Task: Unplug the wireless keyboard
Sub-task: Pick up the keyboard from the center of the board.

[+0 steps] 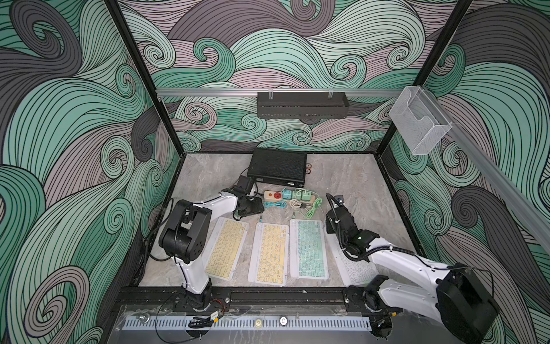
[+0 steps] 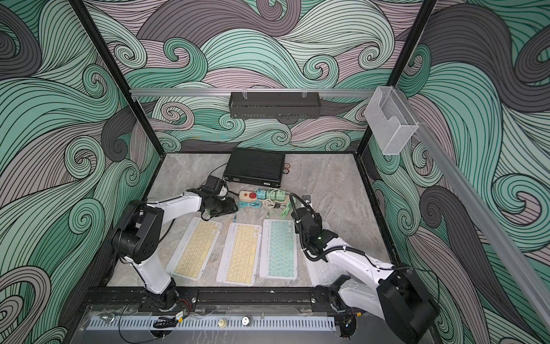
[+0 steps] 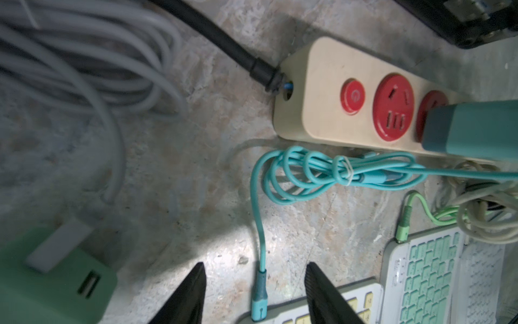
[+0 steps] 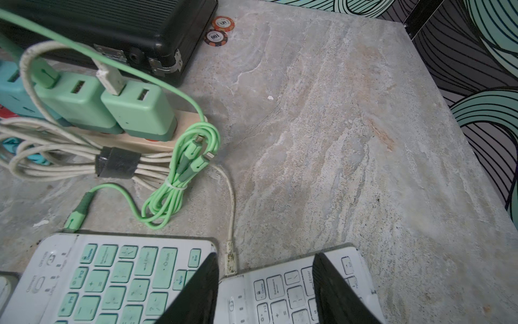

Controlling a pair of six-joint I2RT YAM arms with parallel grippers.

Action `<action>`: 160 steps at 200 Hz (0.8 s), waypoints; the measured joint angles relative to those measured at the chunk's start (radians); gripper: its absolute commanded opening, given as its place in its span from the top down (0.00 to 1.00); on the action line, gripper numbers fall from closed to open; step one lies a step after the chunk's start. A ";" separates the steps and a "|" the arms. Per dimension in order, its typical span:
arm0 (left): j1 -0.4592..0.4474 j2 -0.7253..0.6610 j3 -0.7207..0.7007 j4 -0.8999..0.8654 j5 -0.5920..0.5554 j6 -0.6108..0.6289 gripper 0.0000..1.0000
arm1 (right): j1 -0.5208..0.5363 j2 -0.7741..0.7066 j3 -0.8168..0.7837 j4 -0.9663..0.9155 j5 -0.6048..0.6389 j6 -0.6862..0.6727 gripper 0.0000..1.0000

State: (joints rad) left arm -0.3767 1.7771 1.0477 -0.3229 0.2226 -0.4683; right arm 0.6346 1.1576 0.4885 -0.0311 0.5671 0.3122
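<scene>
Jaws of left gripper [image 3: 254, 265] and right gripper [image 4: 265, 254] part-open, empty. Flat white plastic keyboard [image 4: 280, 291], near right, judged light and slide-prone. Take its stiff white cable plug [image 4: 231, 258] at the far edge, not the limp cord [image 4: 232, 202].

Marble tabletop [image 1: 363, 178], four keyboards [image 1: 269, 253], power strip [image 1: 270, 195], black case [image 1: 278, 166], two poker chips [image 1: 309, 168]

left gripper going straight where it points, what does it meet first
Probably the teal plug in the yellow keyboard, which lies between its open fingers; depth is hard to judge from the wrist view.
</scene>
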 measured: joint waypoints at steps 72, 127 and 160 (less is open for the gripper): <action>-0.039 0.034 0.053 -0.055 -0.041 -0.010 0.41 | 0.001 0.045 0.000 0.026 -0.007 -0.006 0.49; -0.076 0.088 0.116 -0.108 -0.073 -0.003 0.42 | 0.001 0.054 0.002 0.032 -0.007 -0.006 0.49; -0.095 0.113 0.148 -0.137 -0.098 0.006 0.47 | 0.001 0.059 0.003 0.032 -0.007 -0.006 0.49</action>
State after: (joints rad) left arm -0.4713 1.8904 1.1961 -0.4599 0.1249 -0.4622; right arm 0.6353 1.2163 0.4911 0.0006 0.5602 0.3061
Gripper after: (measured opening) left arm 0.558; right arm 0.508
